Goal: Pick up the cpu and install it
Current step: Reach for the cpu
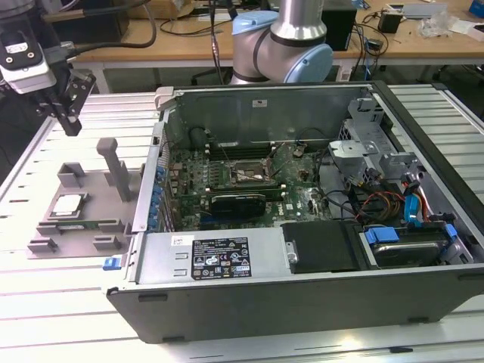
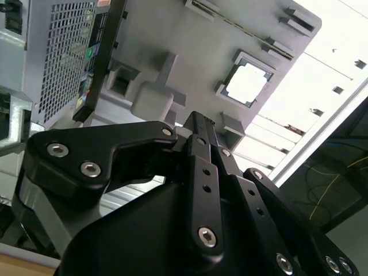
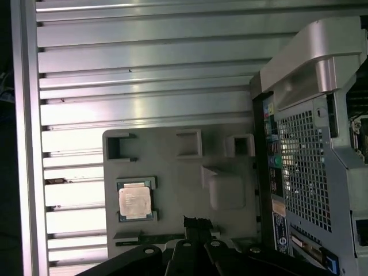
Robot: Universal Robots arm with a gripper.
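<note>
Slatted metal table [image 1: 60, 318]: small silver square cpu [image 1: 66, 204] lies at nine o'clock of the open dark metal computer case [image 1: 302, 302]; black gripper [image 1: 73, 127], apparently clenched and empty, could scrape it if lowered.

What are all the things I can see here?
chip: one, silver, lying in a square pocket of the tray
tray: one, grey, on the table beside the computer
computer: one, dark grey, open, on the table
table: one, silver slats, under tray and computer
desk: one, wooden, behind, with cables
robot arm: one, silver and blue, behind the computer
jaws: one pair, black, shut, holding nothing, up near the tray
</note>
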